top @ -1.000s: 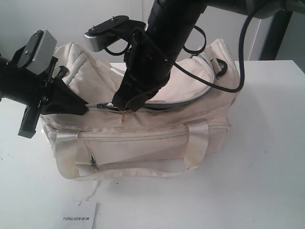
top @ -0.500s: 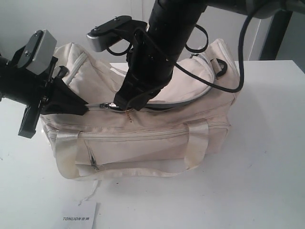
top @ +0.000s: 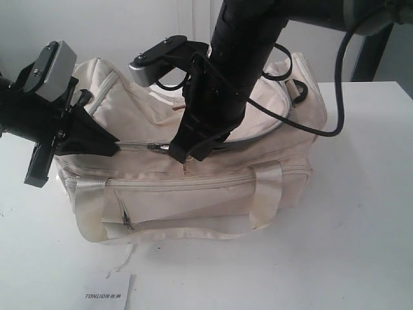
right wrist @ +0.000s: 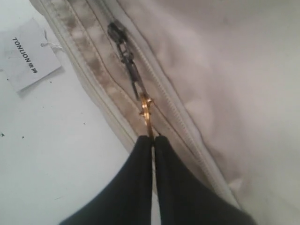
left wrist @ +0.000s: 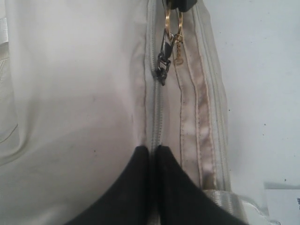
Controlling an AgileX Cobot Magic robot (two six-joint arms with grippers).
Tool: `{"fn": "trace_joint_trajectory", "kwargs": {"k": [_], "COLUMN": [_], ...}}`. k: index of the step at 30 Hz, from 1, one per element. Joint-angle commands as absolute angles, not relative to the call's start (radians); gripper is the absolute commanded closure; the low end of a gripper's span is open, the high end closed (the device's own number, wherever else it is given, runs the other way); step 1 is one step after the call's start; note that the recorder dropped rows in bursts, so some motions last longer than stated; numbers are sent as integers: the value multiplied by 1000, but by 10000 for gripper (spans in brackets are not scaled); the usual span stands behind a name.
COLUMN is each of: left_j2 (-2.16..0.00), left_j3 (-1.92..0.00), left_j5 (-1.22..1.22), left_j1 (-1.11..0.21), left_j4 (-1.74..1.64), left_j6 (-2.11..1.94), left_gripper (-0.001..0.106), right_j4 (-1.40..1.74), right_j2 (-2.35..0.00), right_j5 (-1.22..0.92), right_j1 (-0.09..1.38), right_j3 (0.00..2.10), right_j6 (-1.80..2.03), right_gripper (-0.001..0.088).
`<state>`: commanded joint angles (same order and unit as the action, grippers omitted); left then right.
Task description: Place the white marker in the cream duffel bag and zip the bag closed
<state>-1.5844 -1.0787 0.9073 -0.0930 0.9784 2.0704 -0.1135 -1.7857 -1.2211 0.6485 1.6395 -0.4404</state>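
The cream duffel bag [top: 193,194] lies on its side on the white table. My left gripper [top: 115,147] is shut on the closed zipper tape [left wrist: 153,117] at the bag's left end. My right gripper [top: 175,154] reaches across the bag and is shut on the gold chain pull [right wrist: 146,107]. The dark slider [top: 155,147] trails just left of it on the taut pull. Right of the slider the curved top still gapes, showing dark lining [top: 255,137]. The white marker is hidden from every view.
A white "TONLION" card [top: 110,294] lies on the table [top: 361,226] in front of the bag, near the front edge. The bag's shiny strap [top: 181,234] loops over its front side. A black cable [top: 335,97] hangs from the right arm over the bag's right end.
My right gripper has moved right along the zipper with the gold pull, dragging the slider, so more of the top zipper is closed. The left gripper has stayed put.
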Motion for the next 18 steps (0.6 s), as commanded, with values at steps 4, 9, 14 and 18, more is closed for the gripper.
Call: {"fn": "trace_joint_trajectory", "kwargs": {"k": [4,9,14,18], "left_j2": [-1584,-1584,-1584,-1584], "left_j3": [-1079,-1079,-1079,-1079], "left_j5": [907,907,907,907], "left_j1": [-93,-93,-93,-93], "left_j4": [978,978,978,978], "left_j6": [2067,2067,2067,2067], "left_gripper": [1053,1053,1053,1053], "right_j4": [-115,-123,-123,-123], "right_j2": [-1784,-1772,-1766,-1765], "right_j5": [-1221,-1221,-1221,-1221], "right_j1": [622,606,606,606], "right_j3": [1639,1639,1639,1637], "right_j6": [-440,-440,-440,-440], "right_gripper": [868,868,868,868]}}
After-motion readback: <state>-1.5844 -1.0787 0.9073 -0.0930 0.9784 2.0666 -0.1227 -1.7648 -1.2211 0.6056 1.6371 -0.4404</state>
